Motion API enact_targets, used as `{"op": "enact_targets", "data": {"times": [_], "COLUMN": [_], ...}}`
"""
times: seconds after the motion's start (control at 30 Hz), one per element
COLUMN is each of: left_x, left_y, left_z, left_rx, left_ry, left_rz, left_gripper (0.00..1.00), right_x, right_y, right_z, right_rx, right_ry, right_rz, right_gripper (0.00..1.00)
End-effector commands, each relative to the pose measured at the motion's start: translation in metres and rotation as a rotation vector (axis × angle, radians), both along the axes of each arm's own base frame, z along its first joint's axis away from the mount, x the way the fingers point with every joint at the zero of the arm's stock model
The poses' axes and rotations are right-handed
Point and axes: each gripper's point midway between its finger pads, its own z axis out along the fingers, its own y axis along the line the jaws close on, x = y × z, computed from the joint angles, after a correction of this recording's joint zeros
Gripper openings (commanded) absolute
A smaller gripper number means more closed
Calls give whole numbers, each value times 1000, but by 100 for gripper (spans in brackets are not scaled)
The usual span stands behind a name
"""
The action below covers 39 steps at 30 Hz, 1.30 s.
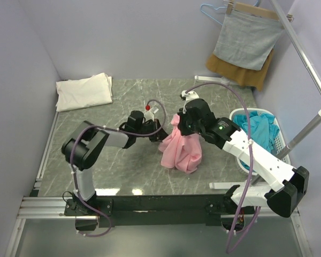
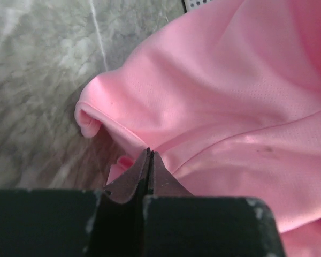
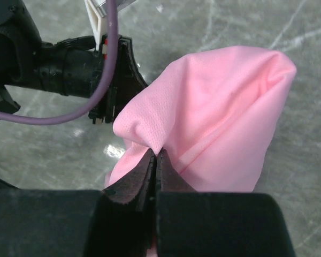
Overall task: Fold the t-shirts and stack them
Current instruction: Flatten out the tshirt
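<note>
Toward the middle of the surface [image 1: 123,166], the pink t-shirt [image 1: 183,150] hung bunched from my right end effector [image 1: 177,121], which was pinched tight on its top fold, while the left end effector [image 1: 159,135] sat just left of it, jaws together; only its wrist view showed the tips at a hem, cloth caught or not I couldn't tell.

Soft pale pink cotton t-shirt [image 1: 182,147], fine mesh knit, bunched and drawn up into a peak mid-table, lower folds on the grey marble tabletop [image 1: 134,176], cream-white t-shirt [image 1: 84,91] folded flat at the far left corner, teal-blue t-shirts [image 1: 259,131], perhaps 2, heaped in the white plastic basket [image 1: 236,113] at right
</note>
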Motion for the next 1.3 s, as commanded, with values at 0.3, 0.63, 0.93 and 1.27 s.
{"op": "enact_targets", "data": {"times": [0.3, 0.63, 0.93, 1.27], "left_x": [72, 71, 63, 70], "left_y": [154, 176, 162, 164], "left_z": [165, 159, 115, 99], "left_rx": [216, 277, 238, 262], "left_ry": [-393, -370, -255, -224], "left_rz": [456, 525, 454, 479], "left_gripper": [1, 1, 1, 1], "right_x": [27, 66, 60, 56], "right_y": [23, -93, -95, 14], "right_z": [73, -45, -75, -86], "right_rx": [146, -265, -255, -234], "right_ry": [-236, -55, 67, 132], "right_rz": [46, -424, -361, 25], "right_gripper": [0, 53, 100, 100]}}
